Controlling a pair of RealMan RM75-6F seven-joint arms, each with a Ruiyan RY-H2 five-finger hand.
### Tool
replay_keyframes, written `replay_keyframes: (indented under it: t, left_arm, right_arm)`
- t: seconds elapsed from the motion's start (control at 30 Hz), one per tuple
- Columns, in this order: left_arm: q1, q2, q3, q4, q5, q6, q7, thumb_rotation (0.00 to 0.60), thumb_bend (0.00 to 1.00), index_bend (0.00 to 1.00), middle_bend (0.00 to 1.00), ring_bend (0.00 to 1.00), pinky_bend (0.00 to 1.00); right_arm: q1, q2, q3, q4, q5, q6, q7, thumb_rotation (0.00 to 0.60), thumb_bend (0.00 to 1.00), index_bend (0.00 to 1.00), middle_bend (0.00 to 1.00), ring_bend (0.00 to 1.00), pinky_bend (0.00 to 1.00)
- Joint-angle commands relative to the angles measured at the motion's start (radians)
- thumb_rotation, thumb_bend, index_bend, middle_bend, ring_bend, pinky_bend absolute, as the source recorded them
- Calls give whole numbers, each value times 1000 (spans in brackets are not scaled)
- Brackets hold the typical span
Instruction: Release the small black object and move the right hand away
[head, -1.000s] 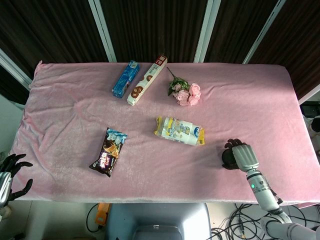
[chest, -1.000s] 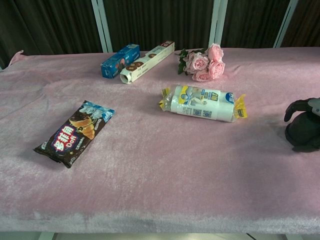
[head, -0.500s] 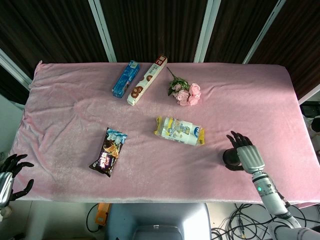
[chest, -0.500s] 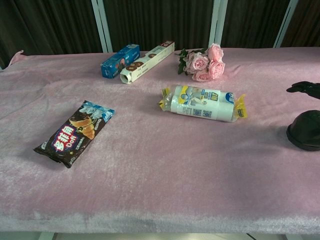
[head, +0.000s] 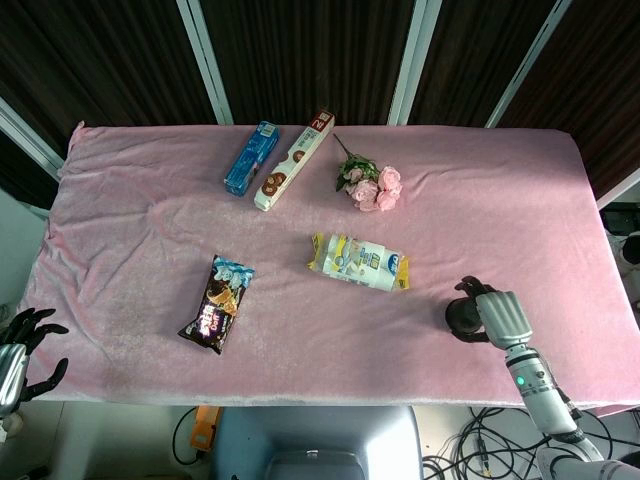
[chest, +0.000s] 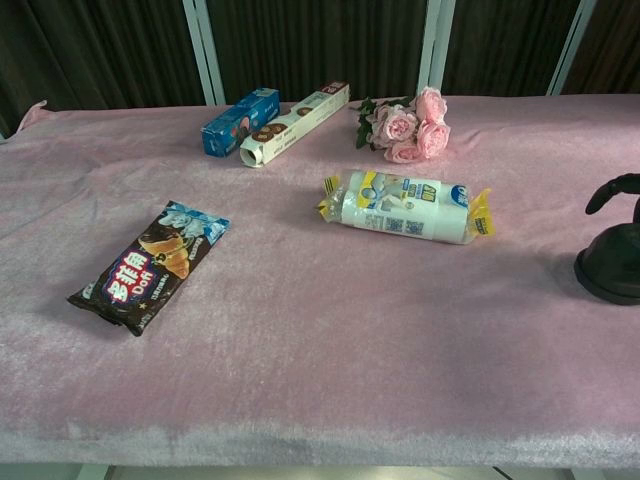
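Note:
The small black object (head: 460, 318) stands on the pink cloth near the table's front right corner; the chest view shows it as a dark dome (chest: 608, 268) at the right edge. My right hand (head: 500, 315) is just to its right, holding nothing. Its dark fingers (chest: 612, 188) arch above the object with a clear gap, not touching it. My left hand (head: 18, 350) hangs off the table's front left corner, fingers spread and holding nothing.
A white and yellow packet (head: 358, 262) lies left of the black object. A dark snack bag (head: 217, 303) is at front left. A blue box (head: 251, 157), a long biscuit box (head: 294, 160) and pink roses (head: 374, 186) lie at the back.
My right hand has let go of the black object: its fingers came off the top, and the hand has drawn slightly back toward the front right. The object stays put.

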Motion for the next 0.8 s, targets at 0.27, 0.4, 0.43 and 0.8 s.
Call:
replay_keyframes:
  t: [0.27, 0.4, 0.43, 0.8]
  left_arm:
    - [1, 1, 0, 1, 3, 3, -7, 600, 357, 371, 161, 71, 249]
    - [1, 1, -1, 2, 2, 4, -10, 600, 357, 371, 161, 72, 249]
    - [2, 1, -1, 2, 2, 5, -11, 600, 357, 371, 161, 72, 249]
    - [1, 2, -1, 4, 1, 3, -15, 600, 357, 371, 161, 72, 248]
  right_arm:
    - [0, -19, 8, 20, 20, -2, -36, 600, 122, 523, 426, 572, 808]
    - [-4, -32, 15, 30, 22, 17, -45, 600, 122, 607, 467, 614, 833]
    - [-6, -38, 19, 35, 20, 29, -45, 600, 122, 644, 487, 629, 845]
    - [-36, -40, 34, 42, -40, 159, 61, 600, 122, 736, 538, 662, 870]
